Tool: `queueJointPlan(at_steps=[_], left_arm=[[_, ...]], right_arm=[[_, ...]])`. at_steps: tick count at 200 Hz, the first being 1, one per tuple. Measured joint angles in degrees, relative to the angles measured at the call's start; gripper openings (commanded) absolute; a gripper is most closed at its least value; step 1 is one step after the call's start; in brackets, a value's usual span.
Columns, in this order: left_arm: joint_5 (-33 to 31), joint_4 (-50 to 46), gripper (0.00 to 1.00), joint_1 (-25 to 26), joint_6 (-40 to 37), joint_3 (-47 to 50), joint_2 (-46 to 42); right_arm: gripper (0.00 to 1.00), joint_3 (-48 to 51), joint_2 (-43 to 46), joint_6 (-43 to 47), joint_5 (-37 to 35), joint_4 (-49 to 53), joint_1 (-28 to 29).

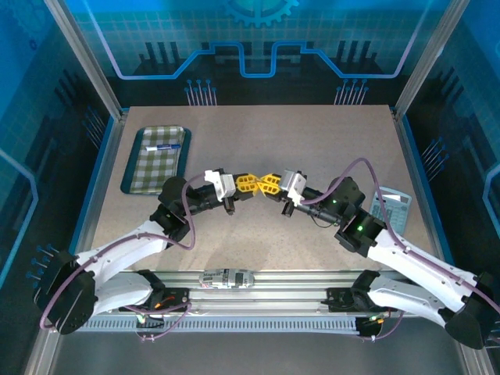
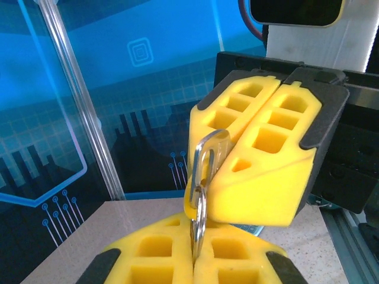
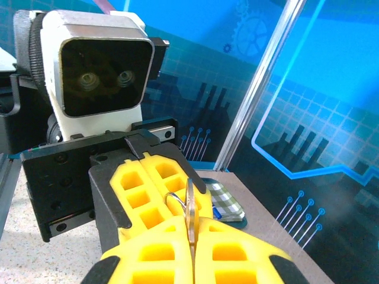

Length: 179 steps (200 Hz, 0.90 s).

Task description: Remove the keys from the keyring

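Fingers (image 2: 148,257) of my left gripper (image 1: 248,186) were shut tight on the keyring (image 2: 199,228), and my right gripper (image 1: 268,184) was pinched closed on the key (image 3: 190,220). Both met tip to tip in the middle of the top view, over the table (image 1: 312,133). Key and ring were not yet apart, so I judged the separating was in hand. Next it needed a small twist, walking the key along the coil without slipping. Room around was free; the checked tray (image 1: 131,159) at upper left was well apart.
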State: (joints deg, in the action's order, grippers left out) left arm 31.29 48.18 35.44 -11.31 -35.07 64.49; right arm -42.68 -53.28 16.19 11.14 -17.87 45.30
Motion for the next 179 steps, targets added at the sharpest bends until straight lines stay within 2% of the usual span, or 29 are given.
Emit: queueJointPlan(at_steps=[22,35,55,83,119,179], left_arm=[[0.0,-0.68,0.0,-0.02,-0.42,0.0,-0.31],[-0.28,-0.81,0.17,-0.09,-0.46,0.0,-0.44],[-1.95,-0.07,0.32,-0.37,0.7,0.0,-0.52],[-4.26,3.61,0.47,-0.37,2.62,0.11,-0.52],[-8.94,9.86,0.54,-0.39,6.14,2.34,1.03],[-14.14,15.91,0.55,-0.46,8.39,4.7,4.02]], right_arm=[[0.0,-1.33,-0.28,0.68,0.17,2.21,0.0],[0.0,-3.54,-1.22,0.5,0.0,5.03,0.0],[0.0,-8.87,-3.48,-0.76,-1.7,11.52,-0.39],[0.0,-20.44,-9.27,-3.98,-6.25,23.56,-2.43],[0.0,-32.11,-15.34,-8.68,-7.26,37.55,-4.57],[0.0,-33.64,-15.65,-12.37,-2.67,45.18,-6.38]])
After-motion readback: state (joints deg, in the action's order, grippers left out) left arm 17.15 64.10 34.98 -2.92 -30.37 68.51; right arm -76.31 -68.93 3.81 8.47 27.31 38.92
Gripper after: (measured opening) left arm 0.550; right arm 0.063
